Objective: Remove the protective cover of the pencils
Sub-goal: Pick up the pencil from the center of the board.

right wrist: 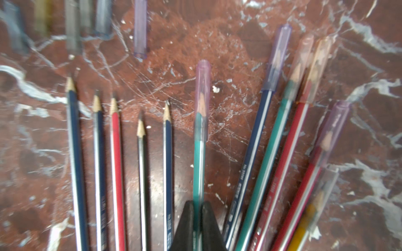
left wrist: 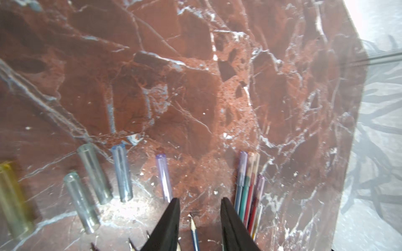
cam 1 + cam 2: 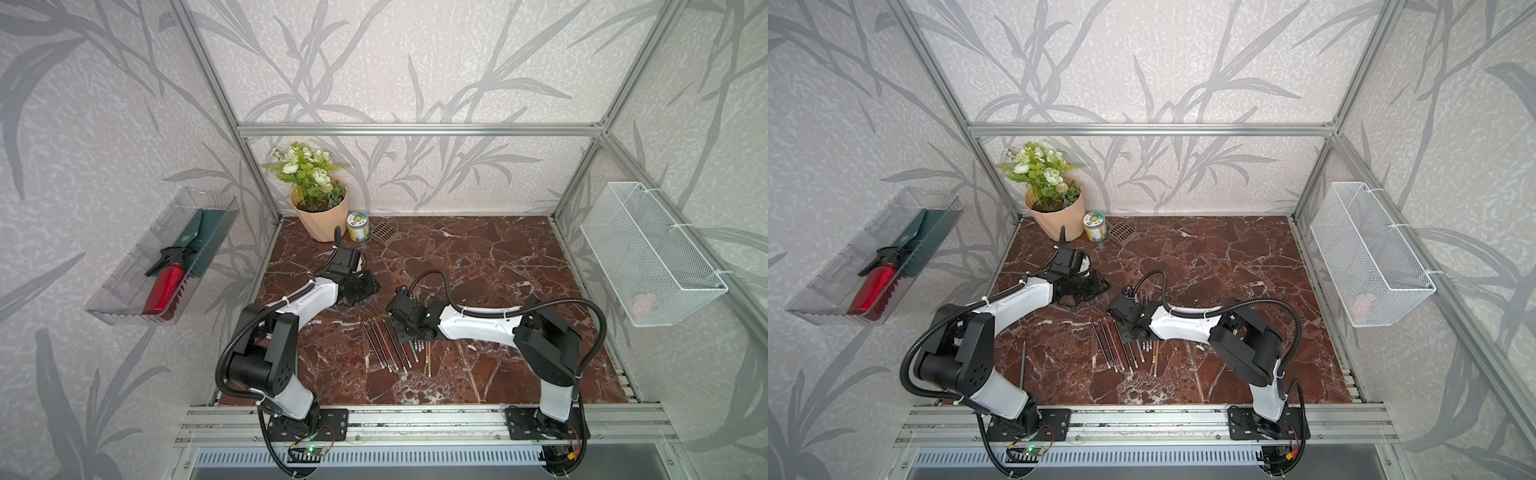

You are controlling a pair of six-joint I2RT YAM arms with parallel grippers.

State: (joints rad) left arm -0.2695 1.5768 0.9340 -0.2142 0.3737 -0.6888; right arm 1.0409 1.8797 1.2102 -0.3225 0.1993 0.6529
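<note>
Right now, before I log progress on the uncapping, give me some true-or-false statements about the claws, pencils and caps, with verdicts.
1. The right claw is shut on a green pencil whose purple cap is on. True.
2. The left claw grips a cap. False: its jaws stand apart, holding nothing.
3. Every pencil is capped. False: five bare pencils lie side by side in the right wrist view.
4. Loose caps lie on the table. True.

The left arm (image 3: pixel 320 297) is leaning inward with its elbow folded, and the left gripper (image 2: pixel 199 201) is holding its jaws apart with nothing between them. The right arm (image 3: pixel 478 324) is lying low, pointing toward it, with the right gripper (image 1: pixel 196 205) pinching a green pencil (image 1: pixel 199 152) between its closed jaws.
</note>
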